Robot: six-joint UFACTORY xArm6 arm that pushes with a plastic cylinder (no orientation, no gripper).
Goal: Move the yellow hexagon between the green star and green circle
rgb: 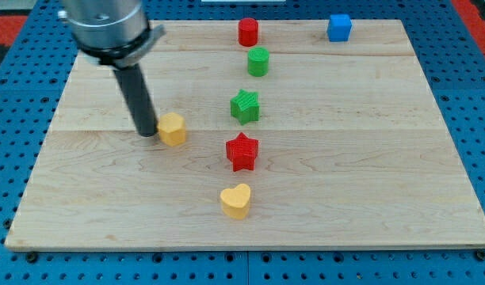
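The yellow hexagon [173, 128] lies left of the board's middle. My tip [147, 132] rests on the board right against the hexagon's left side. The green star [245, 106] stands right of the hexagon, near the centre. The green circle [258, 61] is above the star, a little to its right. A narrow gap of bare wood separates the star and the circle.
A red cylinder [248, 32] stands at the view's top above the green circle. A blue cube [339, 27] is at the top right. A red star [242, 151] lies below the green star, and a yellow heart [236, 200] below that. The wooden board [385, 158] sits on a blue pegboard.
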